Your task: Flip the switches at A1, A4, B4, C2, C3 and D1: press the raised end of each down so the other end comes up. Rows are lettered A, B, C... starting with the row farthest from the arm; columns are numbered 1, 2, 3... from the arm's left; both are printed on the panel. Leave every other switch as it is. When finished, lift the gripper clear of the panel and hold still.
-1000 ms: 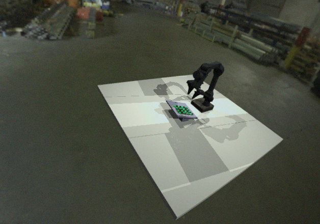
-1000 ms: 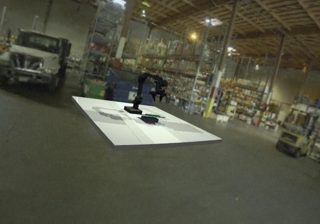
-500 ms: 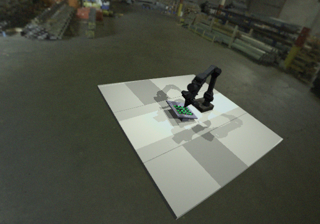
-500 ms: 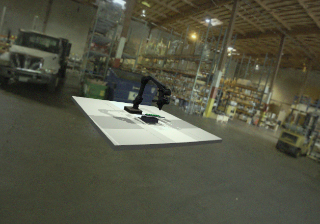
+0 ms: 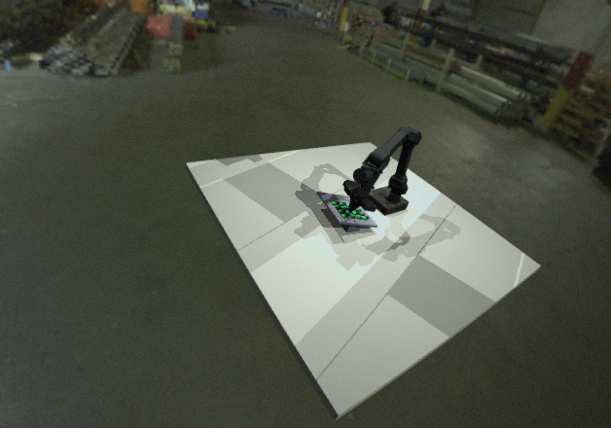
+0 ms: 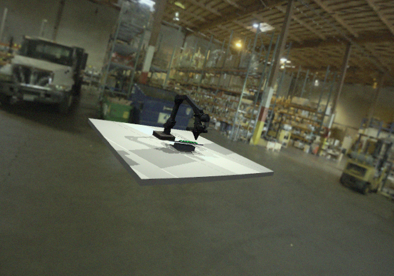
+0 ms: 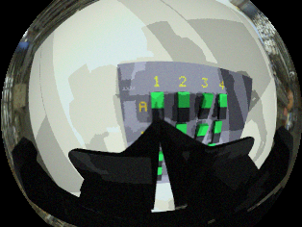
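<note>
Switch panel (image 5: 346, 210): grey, green rockers, on the pale counter (image 5: 345, 284) just in front of the arm's base (image 5: 390, 203). Gripper (image 7: 156, 130): jaws pressed together on nothing, tip poised above the panel near row A (yellow labels legible in the wrist view).

Pale grey-patched platform (image 5: 375, 314) on concrete floor (image 5: 123, 289); carries switch panel (image 5: 346, 210), arm base (image 5: 390, 204)
</note>
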`<state>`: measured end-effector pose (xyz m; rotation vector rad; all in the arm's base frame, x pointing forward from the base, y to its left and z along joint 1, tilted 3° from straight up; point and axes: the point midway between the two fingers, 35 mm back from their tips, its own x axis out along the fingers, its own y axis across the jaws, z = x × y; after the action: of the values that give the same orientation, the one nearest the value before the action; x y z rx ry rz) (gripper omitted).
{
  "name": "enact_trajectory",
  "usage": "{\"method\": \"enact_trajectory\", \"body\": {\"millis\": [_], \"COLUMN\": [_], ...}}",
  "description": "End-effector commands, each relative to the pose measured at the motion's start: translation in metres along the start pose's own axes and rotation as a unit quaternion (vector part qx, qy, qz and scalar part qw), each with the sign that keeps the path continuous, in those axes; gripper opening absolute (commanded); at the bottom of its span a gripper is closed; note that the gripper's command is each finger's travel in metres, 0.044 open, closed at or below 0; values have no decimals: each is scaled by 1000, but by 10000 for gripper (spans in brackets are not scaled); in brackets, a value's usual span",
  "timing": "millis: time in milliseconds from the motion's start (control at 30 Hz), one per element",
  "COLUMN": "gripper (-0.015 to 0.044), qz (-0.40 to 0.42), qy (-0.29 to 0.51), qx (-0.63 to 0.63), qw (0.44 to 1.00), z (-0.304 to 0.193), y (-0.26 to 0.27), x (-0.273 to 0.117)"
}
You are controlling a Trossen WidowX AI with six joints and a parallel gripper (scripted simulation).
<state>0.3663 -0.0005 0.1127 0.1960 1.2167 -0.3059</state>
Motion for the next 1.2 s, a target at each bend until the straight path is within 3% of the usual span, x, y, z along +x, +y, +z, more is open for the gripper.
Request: {"method": "enact_trajectory", "body": {"millis": [0, 1167], "gripper": [0, 0], "qz": [-2, -2], "qy": [1, 1], "qx": [-3, -3], "qw": [1000, 1000], "z": [-1, -1], "y": [-1, -1], "x": [6, 16]}}
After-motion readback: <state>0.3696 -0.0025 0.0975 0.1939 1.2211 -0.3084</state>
